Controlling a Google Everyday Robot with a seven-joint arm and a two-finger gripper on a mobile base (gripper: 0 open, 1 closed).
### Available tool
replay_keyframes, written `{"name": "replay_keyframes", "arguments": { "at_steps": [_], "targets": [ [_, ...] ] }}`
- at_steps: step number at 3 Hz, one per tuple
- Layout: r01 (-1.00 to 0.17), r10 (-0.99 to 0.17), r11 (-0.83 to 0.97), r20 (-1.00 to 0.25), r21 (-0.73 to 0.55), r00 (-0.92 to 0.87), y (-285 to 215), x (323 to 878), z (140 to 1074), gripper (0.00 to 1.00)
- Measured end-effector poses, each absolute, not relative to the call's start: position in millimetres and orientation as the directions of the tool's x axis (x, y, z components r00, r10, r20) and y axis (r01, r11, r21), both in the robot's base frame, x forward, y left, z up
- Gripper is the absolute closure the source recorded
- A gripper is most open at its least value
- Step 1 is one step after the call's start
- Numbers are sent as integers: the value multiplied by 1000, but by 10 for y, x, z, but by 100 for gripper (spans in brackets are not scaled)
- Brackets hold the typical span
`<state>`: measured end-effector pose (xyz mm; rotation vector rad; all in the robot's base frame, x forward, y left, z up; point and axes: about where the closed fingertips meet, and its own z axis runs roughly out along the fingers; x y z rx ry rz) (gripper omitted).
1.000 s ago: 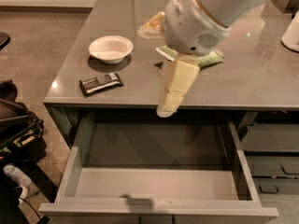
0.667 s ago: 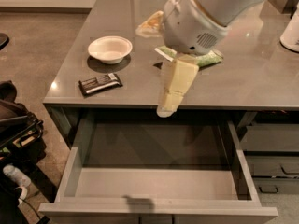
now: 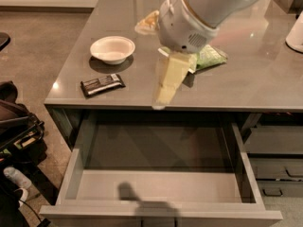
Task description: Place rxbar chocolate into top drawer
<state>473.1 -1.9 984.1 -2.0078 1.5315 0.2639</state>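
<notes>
The rxbar chocolate (image 3: 102,84), a flat black bar with white lettering, lies on the grey counter (image 3: 265,86) near its front left corner. The top drawer (image 3: 161,186) stands pulled open below the counter, with nothing in it. My gripper (image 3: 161,100) hangs from the large white arm above the counter's front edge, right of the bar and over the back of the open drawer. It holds nothing that I can see.
A white bowl (image 3: 112,49) sits behind the bar. A green snack bag (image 3: 208,57) and a yellowish bag (image 3: 148,21) lie partly hidden behind the arm. A white object (image 3: 296,32) stands at the right edge. Dark drawers with handles (image 3: 277,167) are at the right; bags (image 3: 19,131) lie on the floor at left.
The gripper and arm have shifted slightly to the left along the counter's front edge. The bar, bowl and drawer have not moved.
</notes>
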Motion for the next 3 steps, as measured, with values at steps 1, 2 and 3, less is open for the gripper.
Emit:
{"name": "replay_keyframes", "arguments": {
  "at_steps": [1,2,3],
  "targets": [
    [-922,-780,-206,-514,-327,356,134,5157,9821,0],
    [-925,-729,-250,-574,-285,374,357,5465,9643,0],
    [-927,-727,-248,-578,-280,369,371,5501,9601,0]
  ]
}}
